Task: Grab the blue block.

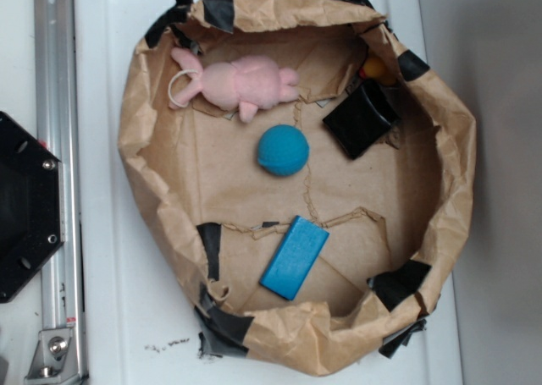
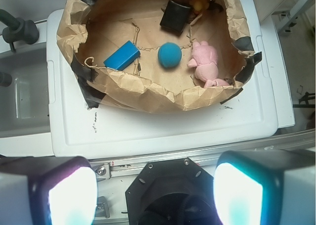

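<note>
The blue block (image 1: 294, 256) is a flat bright blue slab lying on the floor of a brown paper basin (image 1: 157, 224), near its lower rim. It also shows in the wrist view (image 2: 122, 55), at the left of the basin. My gripper (image 2: 155, 195) shows only in the wrist view, at the bottom edge. Its two pads stand wide apart with nothing between them. It hangs well short of the basin, over the black robot base (image 2: 170, 195). It does not show in the exterior view.
In the basin lie a teal-blue ball (image 1: 283, 150), a pink plush rabbit (image 1: 237, 84), a black square pouch (image 1: 362, 118) and a small orange thing (image 1: 375, 68) at the rim. The basin sits on a white lid (image 2: 163, 126). A metal rail (image 1: 55, 106) and black base plate (image 1: 25, 207) lie left.
</note>
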You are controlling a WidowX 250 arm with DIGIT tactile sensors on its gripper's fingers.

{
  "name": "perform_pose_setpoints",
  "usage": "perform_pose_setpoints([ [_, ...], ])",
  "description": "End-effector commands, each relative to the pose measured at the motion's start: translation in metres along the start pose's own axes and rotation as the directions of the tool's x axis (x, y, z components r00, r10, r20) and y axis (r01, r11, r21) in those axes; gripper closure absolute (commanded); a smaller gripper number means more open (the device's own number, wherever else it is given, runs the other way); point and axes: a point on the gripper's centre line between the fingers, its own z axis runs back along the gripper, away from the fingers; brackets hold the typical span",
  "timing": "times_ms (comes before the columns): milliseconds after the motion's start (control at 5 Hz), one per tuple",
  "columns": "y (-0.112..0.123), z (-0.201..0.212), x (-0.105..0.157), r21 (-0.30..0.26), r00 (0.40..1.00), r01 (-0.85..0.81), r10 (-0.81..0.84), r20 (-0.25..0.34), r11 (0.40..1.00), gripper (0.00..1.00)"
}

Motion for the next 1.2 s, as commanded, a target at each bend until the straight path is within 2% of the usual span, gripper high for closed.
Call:
perform_pose_setpoints([
  [0, 0.000, 0.000, 0.000, 0.000, 1.000, 0.000, 0.000, 0.000, 1.000, 0.00],
  [200, 0.000, -0.054, 0.044, 0.071, 0.992, -0.122, 0.123, -0.011, 0.990, 0.00],
  [400, -0.006, -0.084, 0.089, 0.032, 0.951, -0.307, 0.308, -0.036, 0.951, 0.00],
  [600, -0.003, -0.108, 0.124, 0.008, 0.870, -0.490, 0.490, -0.047, 0.872, 0.00],
  [800, -0.019, -0.140, 0.132, 0.018, 0.816, -0.574, 0.574, -0.067, 0.818, 0.00],
  [1000, -0.045, -0.164, 0.126, 0.093, 0.801, -0.588, 0.594, -0.070, 0.804, 0.00],
])
